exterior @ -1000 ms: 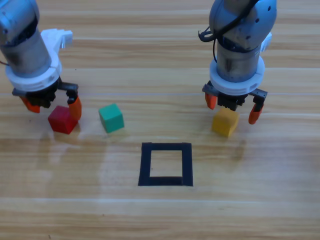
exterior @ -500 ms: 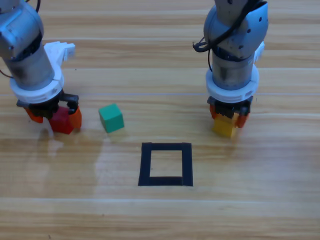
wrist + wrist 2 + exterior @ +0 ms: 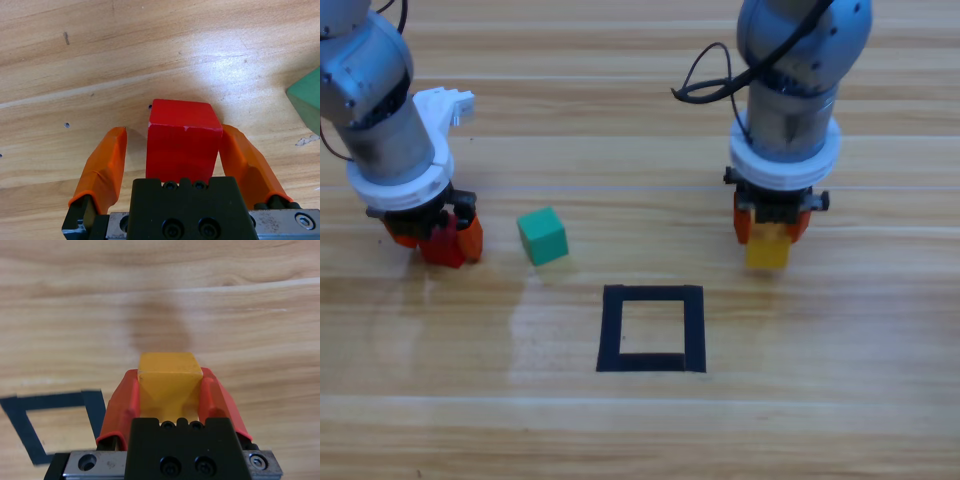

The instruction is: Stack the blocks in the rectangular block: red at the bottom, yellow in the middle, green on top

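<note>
The red cube (image 3: 444,247) rests on the table at the left, and in the left wrist view the red cube (image 3: 184,142) sits between my left gripper's (image 3: 432,233) jaws. One jaw touches it; a gap shows at the other, so the left gripper (image 3: 174,131) is still open. My right gripper (image 3: 771,228) is shut on the yellow cube (image 3: 767,250), held just off the wood up and right of the black tape square (image 3: 651,295). The yellow cube (image 3: 170,365) fills the right gripper (image 3: 169,377). The teal-green cube (image 3: 542,236) lies free between red cube and square.
A corner of the green cube (image 3: 307,100) shows at the right edge of the left wrist view. The tape square (image 3: 55,401) lies low and left of the jaws in the right wrist view. Bare wood surrounds the square.
Both grippers came down over their cubes and closed in. The right one clamped the yellow cube and raised it slightly; the left one's jaws narrowed around the red cube.
</note>
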